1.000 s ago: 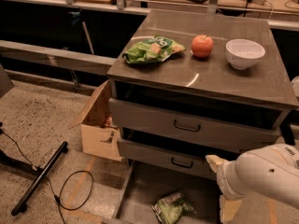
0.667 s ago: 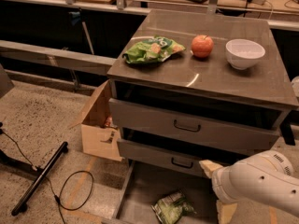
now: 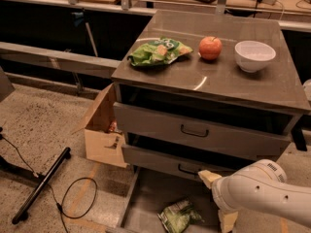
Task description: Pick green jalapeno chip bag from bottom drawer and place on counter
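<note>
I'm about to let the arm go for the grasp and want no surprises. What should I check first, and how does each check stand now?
1. Bottom drawer pulled out: ok, its floor shows.
2. Green jalapeno chip bag uncovered: ok, it lies alone on the drawer floor.
3. Gripper open and empty: ok.
4. Gripper lined up over the bag: not ok, it sits to the bag's right, apart from it.
5. Room on the counter: ok, the front is bare; the lime-green bag, apple and white bowl sit further back.
6. Arm's clearance from the drawer above: cannot tell.
</note>
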Action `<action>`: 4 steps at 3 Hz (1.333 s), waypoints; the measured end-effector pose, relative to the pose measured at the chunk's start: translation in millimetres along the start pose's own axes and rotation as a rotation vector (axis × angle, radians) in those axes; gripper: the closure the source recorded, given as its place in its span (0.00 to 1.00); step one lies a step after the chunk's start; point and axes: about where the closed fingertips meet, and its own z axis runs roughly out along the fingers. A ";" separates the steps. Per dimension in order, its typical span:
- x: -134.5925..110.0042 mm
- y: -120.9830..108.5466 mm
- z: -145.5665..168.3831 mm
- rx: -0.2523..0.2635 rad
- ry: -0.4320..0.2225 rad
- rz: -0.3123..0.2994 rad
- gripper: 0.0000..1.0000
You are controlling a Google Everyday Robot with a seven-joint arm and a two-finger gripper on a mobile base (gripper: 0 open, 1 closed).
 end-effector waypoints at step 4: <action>-19.5 -27.7 81.9 0.068 -0.011 -0.151 0.00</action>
